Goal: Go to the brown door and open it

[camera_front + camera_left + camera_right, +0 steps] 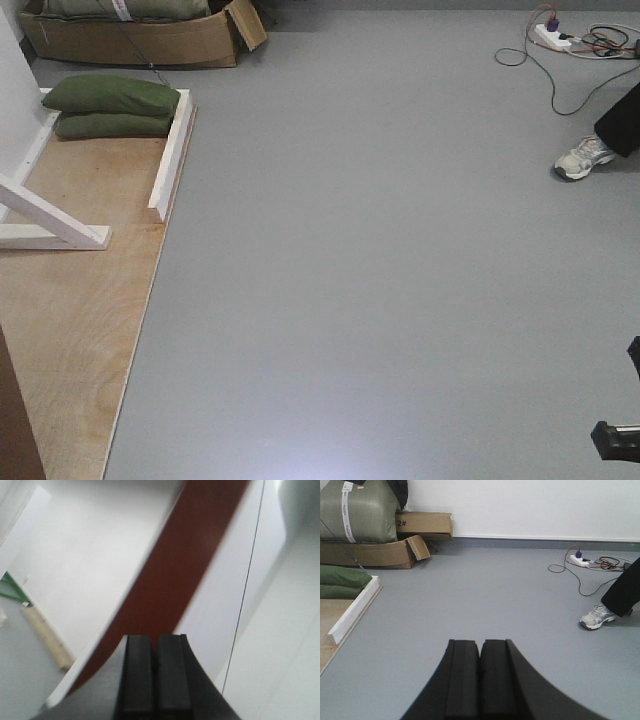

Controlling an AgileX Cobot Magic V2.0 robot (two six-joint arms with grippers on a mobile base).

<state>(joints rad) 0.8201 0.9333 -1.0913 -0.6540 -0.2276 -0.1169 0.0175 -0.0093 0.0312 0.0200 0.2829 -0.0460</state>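
Observation:
The brown door point(192, 560) shows in the left wrist view as a blurred reddish-brown band. It runs diagonally from the top right to the lower left between white surfaces. No knob or lock is in view. My left gripper point(157, 642) points at the band's lower end, its fingers pressed together with nothing between them. In the front view a dark brown sliver point(12, 420) sits at the lower left edge. My right gripper point(480, 647) is shut and empty, hovering over bare grey floor.
A plywood base point(80, 300) with white wooden rails point(172, 150) and green sandbags point(110, 105) lies on the left. A cardboard box point(150, 40) stands behind it. At the far right are a power strip with cables point(560, 40) and a person's shoe point(583, 158).

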